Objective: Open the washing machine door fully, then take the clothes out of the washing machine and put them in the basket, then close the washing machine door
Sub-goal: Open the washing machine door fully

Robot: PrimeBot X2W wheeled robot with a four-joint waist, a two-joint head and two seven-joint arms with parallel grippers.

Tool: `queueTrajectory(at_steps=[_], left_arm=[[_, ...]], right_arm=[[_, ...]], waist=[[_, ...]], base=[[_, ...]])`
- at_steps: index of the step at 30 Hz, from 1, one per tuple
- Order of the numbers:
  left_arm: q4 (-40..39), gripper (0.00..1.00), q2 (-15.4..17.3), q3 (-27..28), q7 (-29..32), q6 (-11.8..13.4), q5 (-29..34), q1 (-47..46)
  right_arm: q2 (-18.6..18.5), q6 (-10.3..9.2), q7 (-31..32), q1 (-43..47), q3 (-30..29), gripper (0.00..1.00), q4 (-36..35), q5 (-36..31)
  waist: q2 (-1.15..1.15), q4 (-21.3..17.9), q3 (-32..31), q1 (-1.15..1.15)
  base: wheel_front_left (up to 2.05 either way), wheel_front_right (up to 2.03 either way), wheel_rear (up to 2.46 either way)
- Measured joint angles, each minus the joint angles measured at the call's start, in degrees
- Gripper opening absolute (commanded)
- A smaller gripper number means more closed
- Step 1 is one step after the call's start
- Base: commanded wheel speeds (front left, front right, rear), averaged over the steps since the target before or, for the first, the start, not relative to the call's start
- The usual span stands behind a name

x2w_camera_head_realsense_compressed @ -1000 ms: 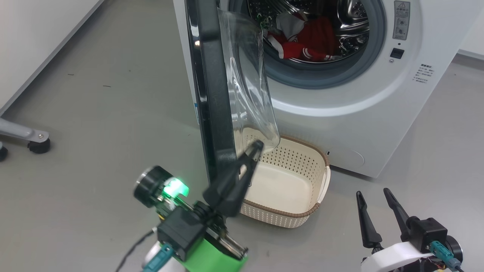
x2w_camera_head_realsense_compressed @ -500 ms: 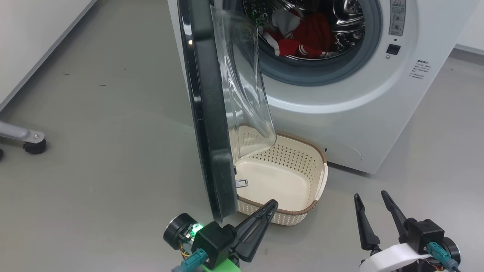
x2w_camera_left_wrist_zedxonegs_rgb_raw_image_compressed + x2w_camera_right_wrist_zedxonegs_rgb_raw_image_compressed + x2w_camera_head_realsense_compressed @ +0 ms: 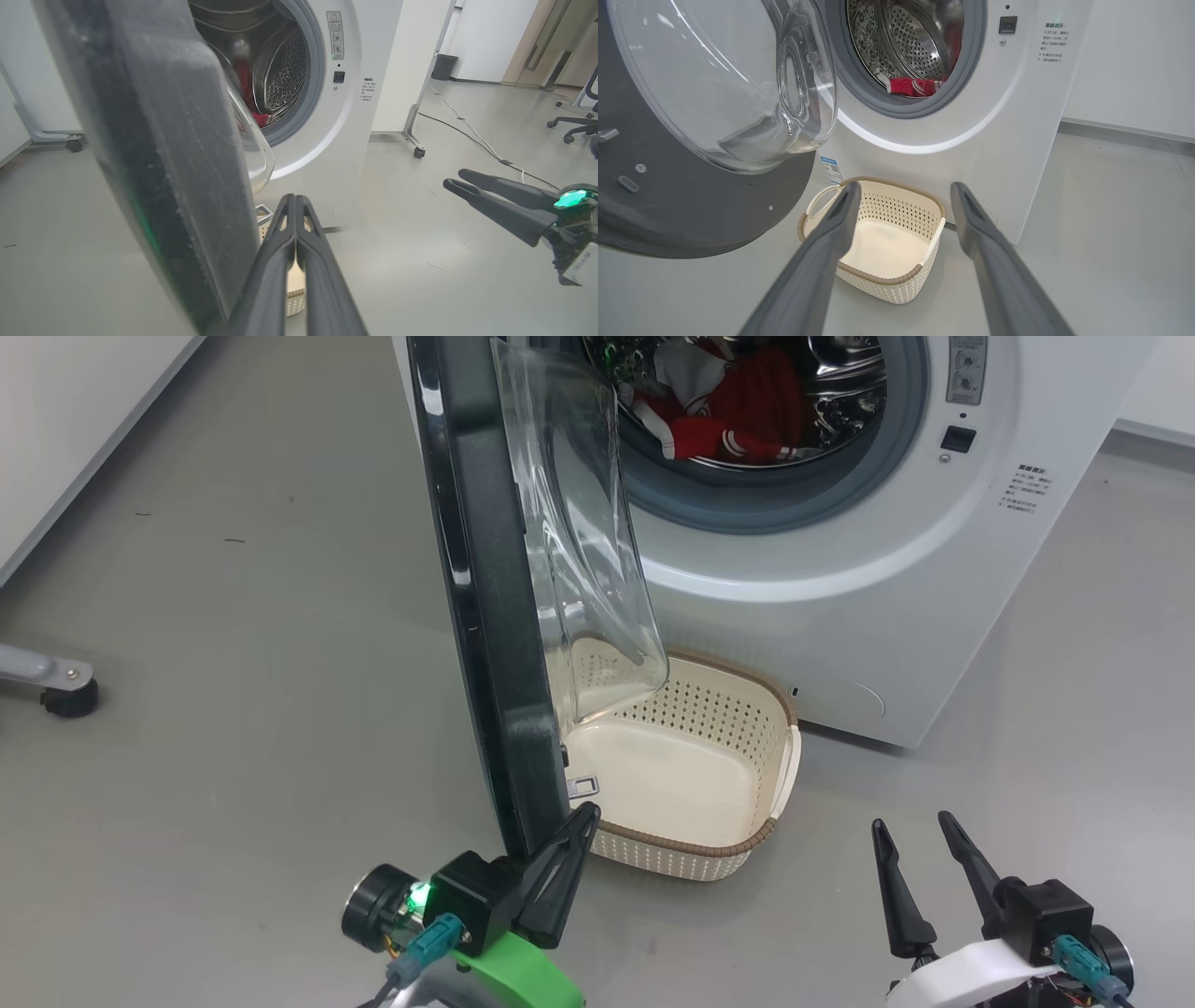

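The washing machine (image 3: 840,597) is open, and its door (image 3: 476,616) juts out toward me, black rim edge-on and glass bowl (image 3: 579,551) facing right. Red and white clothes (image 3: 738,411) lie in the drum, also seen as clothes (image 3: 910,86). The cream basket (image 3: 695,847) sits on the floor below the opening, beside the door. My left gripper (image 3: 586,812) is shut on nothing, its tip by the door's lower edge; whether it touches is unclear. In the left wrist view the left gripper (image 3: 295,198) lies just right of the door (image 3: 163,140). My right gripper (image 3: 911,823) is open, to the basket's right.
A grey leg on a caster (image 3: 56,681) stands on the floor at far left. The left wrist view shows a wheeled stand (image 3: 413,140), a cable (image 3: 472,135) across the floor and an office chair (image 3: 574,126) to the machine's right. Bare grey floor surrounds both arms.
My left gripper, still shut, has drawn back and down from beside the glass bowl to the door's lower edge. The head camera shifted a little. The right gripper has stayed put.
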Motion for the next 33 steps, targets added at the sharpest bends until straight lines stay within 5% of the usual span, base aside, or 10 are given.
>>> queueTrajectory(at_steps=[33], left_arm=[[5.2, 0.00, 0.0, 4.5, -3.7, 3.6, -0.2, -1.3]], right_arm=[[0.2, 0.60, 0.0, -0.8, -1.7, 1.00, 0.9, -0.1]], waist=[[0.00, 0.6, 0.5, 0.00]], base=[[0.00, 0.00, 0.00]])
